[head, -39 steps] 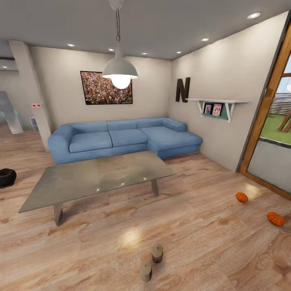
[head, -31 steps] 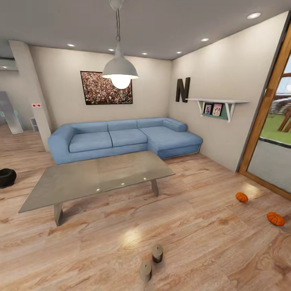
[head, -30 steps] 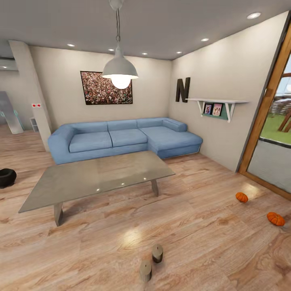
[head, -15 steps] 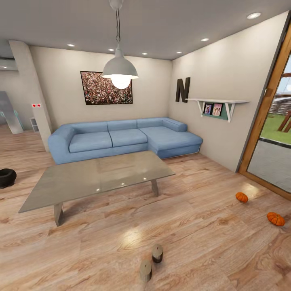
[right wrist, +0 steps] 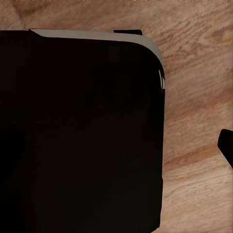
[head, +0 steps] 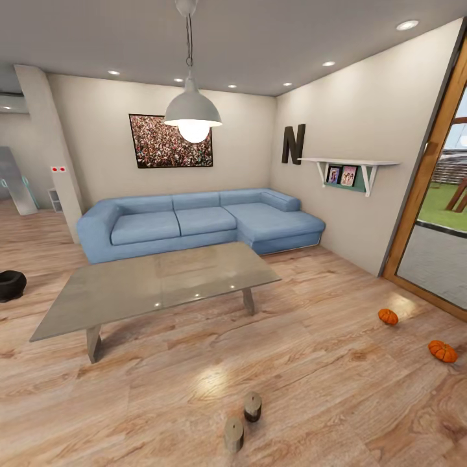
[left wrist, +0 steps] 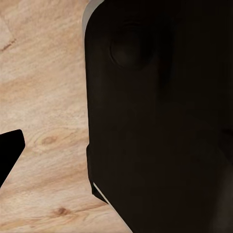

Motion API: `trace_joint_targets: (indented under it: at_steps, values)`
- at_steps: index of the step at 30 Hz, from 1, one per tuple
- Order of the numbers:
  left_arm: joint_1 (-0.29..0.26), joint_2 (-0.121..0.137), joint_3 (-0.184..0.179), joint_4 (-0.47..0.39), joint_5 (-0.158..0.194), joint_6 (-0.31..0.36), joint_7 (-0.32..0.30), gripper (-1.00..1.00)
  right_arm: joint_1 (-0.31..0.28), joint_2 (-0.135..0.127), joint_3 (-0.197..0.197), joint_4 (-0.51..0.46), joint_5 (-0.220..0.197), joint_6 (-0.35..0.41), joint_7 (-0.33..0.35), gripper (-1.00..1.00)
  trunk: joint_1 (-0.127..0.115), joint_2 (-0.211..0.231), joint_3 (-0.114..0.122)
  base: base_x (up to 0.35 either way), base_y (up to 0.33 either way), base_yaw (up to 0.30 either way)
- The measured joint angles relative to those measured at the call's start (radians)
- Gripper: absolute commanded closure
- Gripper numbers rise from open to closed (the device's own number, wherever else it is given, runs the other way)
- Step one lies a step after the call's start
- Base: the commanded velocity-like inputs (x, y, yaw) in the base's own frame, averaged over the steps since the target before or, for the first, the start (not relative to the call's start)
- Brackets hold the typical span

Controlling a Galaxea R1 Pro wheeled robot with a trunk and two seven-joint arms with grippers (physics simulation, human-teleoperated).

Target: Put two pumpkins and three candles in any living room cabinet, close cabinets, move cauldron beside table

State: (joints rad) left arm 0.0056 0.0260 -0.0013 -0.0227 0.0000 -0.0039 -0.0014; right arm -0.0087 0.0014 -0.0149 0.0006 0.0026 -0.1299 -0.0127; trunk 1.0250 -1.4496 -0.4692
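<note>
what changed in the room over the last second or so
Nothing visibly changed: both pumpkins, two candles and the cauldron sit on the floor where they were, and the coffee table has not moved.

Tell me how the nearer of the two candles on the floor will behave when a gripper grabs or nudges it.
The nearer candle stands upright on smooth floorboards, so a nudge would probably slide or topple it. Its round sides suggest it would roll once tipped. It looks stubby and rigid, likely holding firm in a grip.
</note>
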Motion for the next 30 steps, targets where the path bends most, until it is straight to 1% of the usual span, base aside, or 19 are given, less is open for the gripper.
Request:
trace_joint_targets:
  at_steps: [4, 7, 14, 20, 24, 30]
  values:
    - [0.000, 0.000, 0.000, 0.000, 0.000, 0.000, 0.000, -1.00, 0.000, 0.000, 0.002, 0.000, 0.001, -0.005, -0.001, -1.00, 0.000, 0.000, 0.000, 0.000, 0.000, -0.004]
    - [0.000, 0.000, 0.000, 0.000, 0.000, 0.000, 0.000, -1.00, 0.000, 0.000, 0.002, 0.000, 0.000, -0.009, -0.001, -1.00, 0.000, 0.000, 0.000, 0.000, 0.000, -0.129]
    - [0.000, 0.000, 0.001, 0.000, 0.000, 0.001, 0.000, -1.00, 0.000, 0.001, 0.002, 0.000, 0.000, -0.011, -0.001, -1.00, 0.000, 0.000, 0.000, 0.000, 0.000, -0.235]
    - [0.000, -0.006, 0.004, -0.004, 0.002, -0.001, -0.004, -1.00, 0.000, 0.001, 0.002, 0.000, 0.000, -0.012, -0.001, -1.00, 0.000, 0.000, 0.000, -0.008, 0.000, -0.257]
    - [0.000, -0.004, 0.001, -0.007, 0.002, -0.016, -0.010, -1.00, 0.000, 0.001, 0.002, 0.000, 0.000, -0.012, -0.001, -1.00, 0.000, 0.000, 0.000, -0.206, 0.000, -0.215]
    - [0.000, -0.001, 0.002, -0.008, 0.001, -0.040, -0.011, -1.00, 0.000, 0.001, 0.002, 0.000, 0.000, -0.013, -0.001, -1.00, 0.001, 0.000, 0.000, -0.301, 0.029, -0.035]
